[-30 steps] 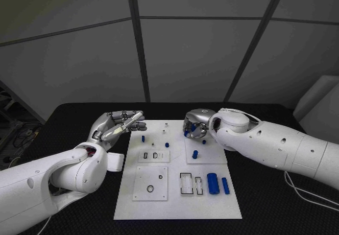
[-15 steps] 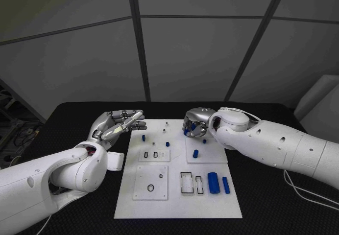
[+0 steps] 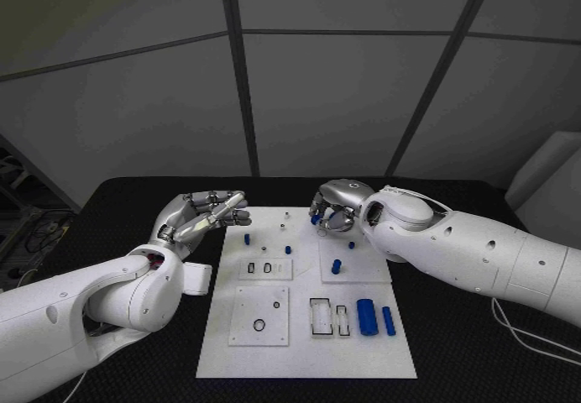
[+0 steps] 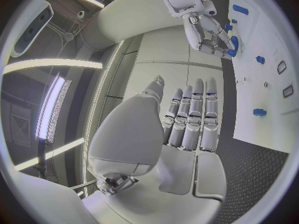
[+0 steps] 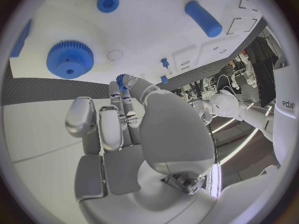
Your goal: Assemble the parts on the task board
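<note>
Most small blue plastic parts [image 3: 364, 315] lie loose on the flat white task board [image 3: 303, 357], so assembly looks barely begun; the silver right hand [image 3: 329, 216] pinches one small blue piece [image 5: 121, 79] over the board's far edge, while the silver left hand [image 3: 200, 215] hovers empty, fingers loosely curled.

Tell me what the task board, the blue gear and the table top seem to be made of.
White flat task board: likely matte plastic, with an even, dull surface and clean-cut recesses.
Blue toothed gear: probably moulded or printed plastic, uniformly coloured with no metallic shine.
Black table top: apparently a textured rubbery or woven mat; its fine grain pattern shows beside the board.
</note>
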You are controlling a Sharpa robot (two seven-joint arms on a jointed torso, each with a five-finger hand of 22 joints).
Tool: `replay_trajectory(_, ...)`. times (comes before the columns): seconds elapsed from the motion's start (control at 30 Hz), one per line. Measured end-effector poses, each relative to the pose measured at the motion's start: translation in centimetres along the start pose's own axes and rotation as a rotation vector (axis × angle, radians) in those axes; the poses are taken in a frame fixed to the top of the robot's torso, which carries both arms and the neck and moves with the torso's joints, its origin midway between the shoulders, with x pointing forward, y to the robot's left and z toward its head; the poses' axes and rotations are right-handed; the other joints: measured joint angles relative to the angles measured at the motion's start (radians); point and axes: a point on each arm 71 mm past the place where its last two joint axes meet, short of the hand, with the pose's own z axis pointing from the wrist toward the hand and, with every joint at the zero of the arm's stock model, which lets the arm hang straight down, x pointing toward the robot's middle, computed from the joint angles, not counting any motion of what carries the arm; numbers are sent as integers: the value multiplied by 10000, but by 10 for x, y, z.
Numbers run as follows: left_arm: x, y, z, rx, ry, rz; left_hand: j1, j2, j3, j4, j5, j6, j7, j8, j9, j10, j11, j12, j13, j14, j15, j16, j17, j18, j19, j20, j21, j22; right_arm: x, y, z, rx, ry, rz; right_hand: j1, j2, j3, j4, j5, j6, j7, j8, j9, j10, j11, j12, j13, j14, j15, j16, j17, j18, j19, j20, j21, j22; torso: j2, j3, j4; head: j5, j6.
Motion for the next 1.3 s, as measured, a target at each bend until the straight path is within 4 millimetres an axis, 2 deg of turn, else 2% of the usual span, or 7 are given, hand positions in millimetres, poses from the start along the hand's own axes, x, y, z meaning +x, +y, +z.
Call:
replay_trajectory(0.3,-1,0,1,0,-14,9,0,0,0,0,0,0,0,5,0,0,0,0,0,0,0,0,0,1,0,0,0,0,1,11,16,25,-563,169,0,0,2,2,-18,0,0,-1,-15,-2,1,-9,6,0,0,42,0,0,0,0,40,24,20,-1,17,16,55)
replay_trajectory(0.67,0,1,2,7,2,1,1,0,0,0,0,0,0,5,0,0,0,0,0,0,0,0,8,1,0,0,0,0,6,23,36,109,-740,313,-1,-1,29,30,-38,-3,1,-10,-40,-3,2,-40,2,0,1,42,11,1,-1,0,41,45,34,-8,34,35,58)
replay_trajectory(1.3,1,-1,4,45,27,0,1,-1,0,0,0,0,0,6,1,0,0,0,0,0,0,0,6,0,0,0,-1,-1,12,27,49,298,-629,357,-56,-56,57,57,-40,-19,-11,-69,-37,-40,39,-97,-3,0,1,86,24,2,-1,1,41,52,35,-5,13,90,12)
